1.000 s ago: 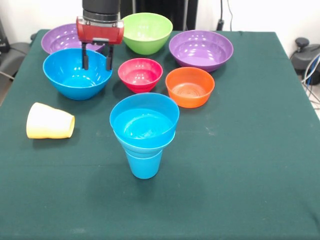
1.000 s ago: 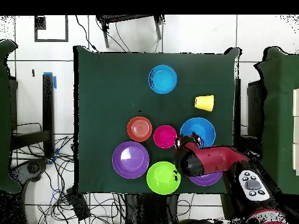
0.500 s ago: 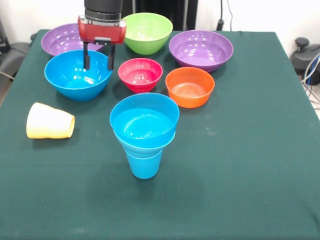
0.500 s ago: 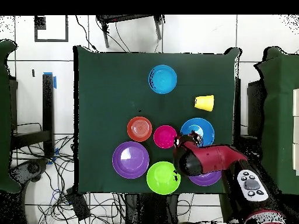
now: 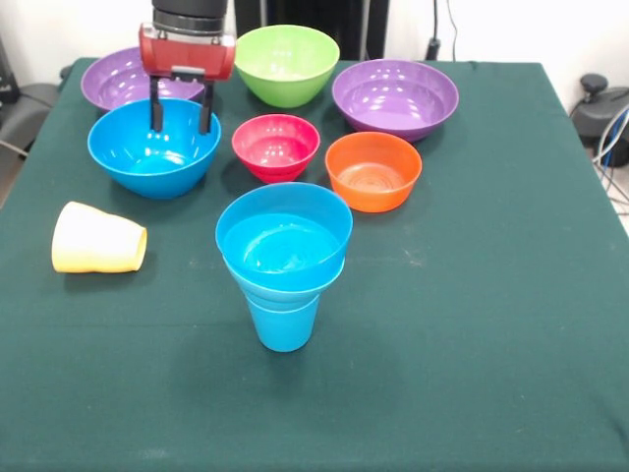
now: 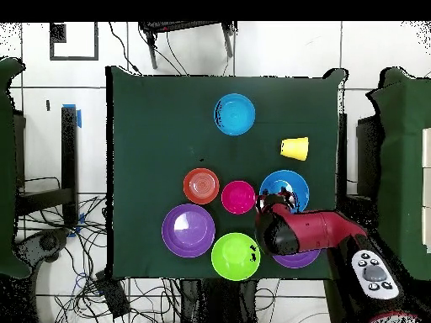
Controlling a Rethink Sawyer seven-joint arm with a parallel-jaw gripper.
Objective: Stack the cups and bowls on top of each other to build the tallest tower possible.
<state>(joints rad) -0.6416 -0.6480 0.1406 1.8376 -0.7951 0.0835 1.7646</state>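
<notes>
Glossy plastic bowls stand behind the tower [image 5: 283,264] on the green table [image 5: 472,324] in the front view, where the gripper [image 5: 179,116] hangs with fingers spread over the far rim of the large blue bowl [image 5: 152,147]; thin, light and slick, that bowl looks best pinched at its stiff rim wall. Nearby, the yellow cup [image 5: 96,239] lies on its side. From overhead, the gripper [image 6: 276,200] sits at the blue bowl's [image 6: 286,187] edge, well apart from the tower [image 6: 234,113].
</notes>
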